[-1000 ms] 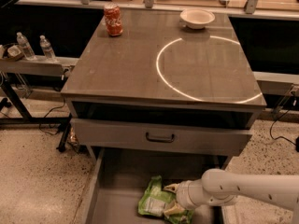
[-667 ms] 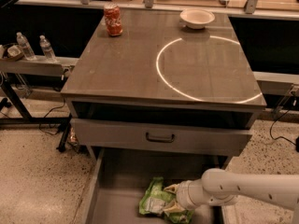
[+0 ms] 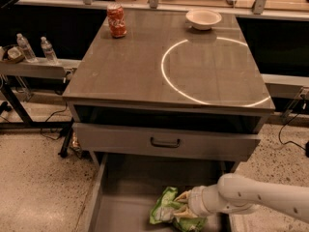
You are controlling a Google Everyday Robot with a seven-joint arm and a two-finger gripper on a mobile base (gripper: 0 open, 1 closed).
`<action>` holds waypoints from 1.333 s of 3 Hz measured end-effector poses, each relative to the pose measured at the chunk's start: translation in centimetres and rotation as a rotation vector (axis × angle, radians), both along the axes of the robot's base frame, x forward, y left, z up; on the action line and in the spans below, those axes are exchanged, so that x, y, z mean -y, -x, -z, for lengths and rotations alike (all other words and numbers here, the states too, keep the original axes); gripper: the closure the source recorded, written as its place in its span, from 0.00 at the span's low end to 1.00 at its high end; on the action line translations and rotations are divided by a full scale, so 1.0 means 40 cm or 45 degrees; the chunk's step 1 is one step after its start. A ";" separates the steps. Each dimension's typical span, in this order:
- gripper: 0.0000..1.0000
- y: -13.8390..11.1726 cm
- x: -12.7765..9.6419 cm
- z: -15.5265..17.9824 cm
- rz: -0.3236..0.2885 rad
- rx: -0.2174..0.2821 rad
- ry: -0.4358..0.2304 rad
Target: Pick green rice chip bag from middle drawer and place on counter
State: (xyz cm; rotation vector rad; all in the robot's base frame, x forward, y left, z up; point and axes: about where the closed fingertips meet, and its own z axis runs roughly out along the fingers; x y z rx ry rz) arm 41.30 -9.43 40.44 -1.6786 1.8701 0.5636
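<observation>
Light-green and crinkled, the green rice chip bag (image 3: 163, 210) is being lifted off the floor of the pulled-out middle drawer (image 3: 120, 209). Its right end looks pinched by the gripper (image 3: 182, 207), which reaches in from the right. The grasp seems in hand; next, lift it out past the drawer front (image 3: 120, 139) and up onto the counter (image 3: 125, 71)
</observation>
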 end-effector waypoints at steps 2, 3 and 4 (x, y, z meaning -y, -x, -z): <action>1.00 0.053 0.108 -0.255 0.113 0.013 -0.202; 1.00 0.052 0.112 -0.259 0.115 0.015 -0.191; 1.00 0.049 0.134 -0.284 0.127 0.028 -0.125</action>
